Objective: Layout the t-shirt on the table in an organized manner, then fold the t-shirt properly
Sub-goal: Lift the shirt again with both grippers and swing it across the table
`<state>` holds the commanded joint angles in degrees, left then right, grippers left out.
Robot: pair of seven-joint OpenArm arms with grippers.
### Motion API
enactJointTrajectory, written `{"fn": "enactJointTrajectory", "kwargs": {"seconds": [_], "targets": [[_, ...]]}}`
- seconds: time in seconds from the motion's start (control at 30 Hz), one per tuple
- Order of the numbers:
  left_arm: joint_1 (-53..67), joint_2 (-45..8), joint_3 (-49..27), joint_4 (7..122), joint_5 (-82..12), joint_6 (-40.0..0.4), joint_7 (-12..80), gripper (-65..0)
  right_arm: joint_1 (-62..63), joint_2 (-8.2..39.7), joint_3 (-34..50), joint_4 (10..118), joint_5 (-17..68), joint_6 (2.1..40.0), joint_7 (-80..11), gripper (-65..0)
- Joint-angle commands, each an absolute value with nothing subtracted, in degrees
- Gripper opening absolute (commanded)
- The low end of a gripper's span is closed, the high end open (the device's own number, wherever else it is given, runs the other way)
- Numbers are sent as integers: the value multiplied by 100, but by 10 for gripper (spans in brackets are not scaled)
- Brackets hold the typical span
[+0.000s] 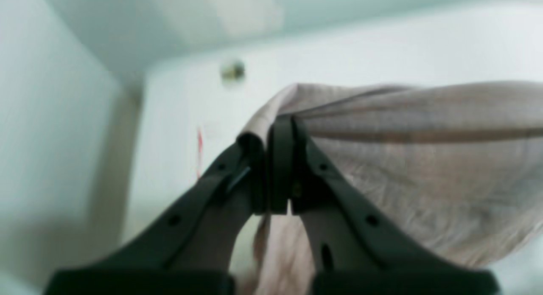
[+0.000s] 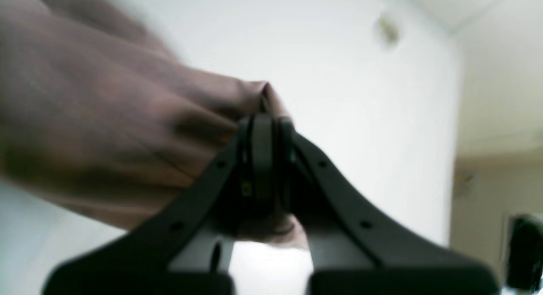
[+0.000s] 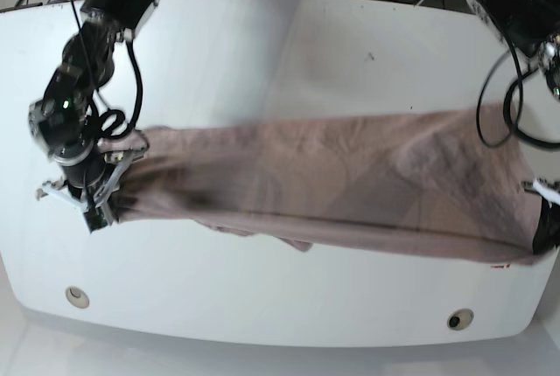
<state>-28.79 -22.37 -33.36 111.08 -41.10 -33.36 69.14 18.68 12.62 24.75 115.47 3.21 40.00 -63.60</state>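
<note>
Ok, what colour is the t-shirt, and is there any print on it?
The t-shirt is a plain dusty mauve-brown with no visible print, best seen in the base view.

black plastic gripper fingers (image 1: 237,176) with round screw holes | black arm joints (image 3: 66,109) | looped black cables (image 3: 131,70)

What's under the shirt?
Under the shirt is the white table, bare around it. The left tool and right tool each pinch one end. Whatever lies beneath the cloth is covered.
</note>
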Motion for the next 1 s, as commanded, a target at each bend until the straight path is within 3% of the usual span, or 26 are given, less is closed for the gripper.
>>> {"fn": "enactJointTrajectory", "kwargs": {"seconds": [0.43,0.7,1.0], "targets": [[-5719,-2237,-2598,11002,-4075,-3336,6914,-646,4110,1912,1859,10826,321,4000,-6369,-647],[-7248,-2246,-2229,10185,-4075,-3336,6914,-646,5305,2193,1771,10070,321,4000,-6369,-644],[-7500,-2220,-2026,9112,-4075,-3310,6914,-646,6009,2686,1042,9235,321,4000,-6000,-645]]}}
